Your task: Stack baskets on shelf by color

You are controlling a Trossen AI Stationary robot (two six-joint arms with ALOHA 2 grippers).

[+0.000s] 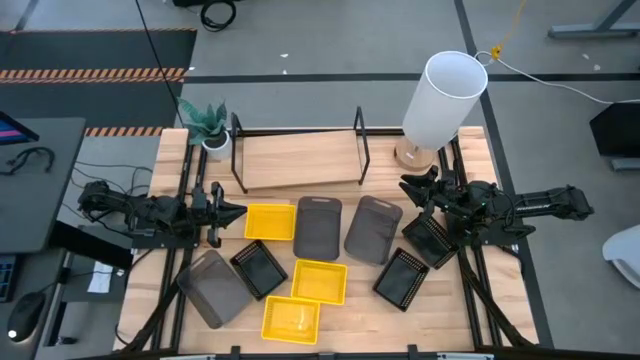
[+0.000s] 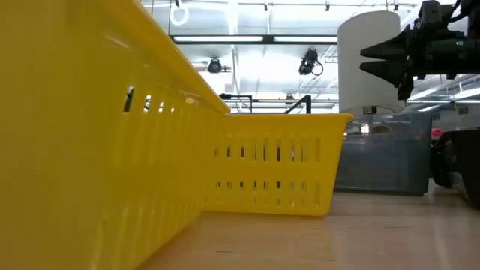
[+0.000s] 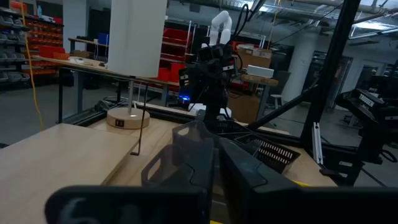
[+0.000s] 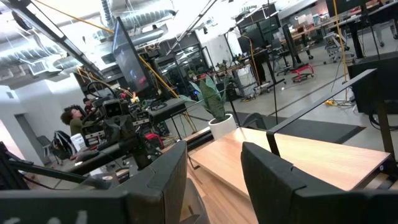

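Observation:
The high view shows three yellow baskets (image 1: pixel 270 222) (image 1: pixel 320 281) (image 1: pixel 291 319), three dark grey ones (image 1: pixel 318 227) (image 1: pixel 373 229) (image 1: pixel 212 287) and three black perforated ones (image 1: pixel 258 269) (image 1: pixel 430 238) (image 1: pixel 401 278), all flat on the table. The shelf (image 1: pixel 300 160) lies behind them with its wire frames (image 1: pixel 238 150) upright. My left gripper (image 1: pixel 228 212) is shut, above the table just left of the far yellow basket. My right gripper (image 1: pixel 410 191) (image 2: pixel 375 61) is open in the air, right of the grey baskets and above a black one.
A white cylinder lamp (image 1: pixel 440 100) stands at the shelf's right end, close behind my right gripper. A small potted plant (image 1: pixel 210 125) sits at the shelf's left end. In the low view a yellow basket (image 2: pixel 270 169) fills the foreground. A person (image 4: pixel 71 118) shows beyond the table.

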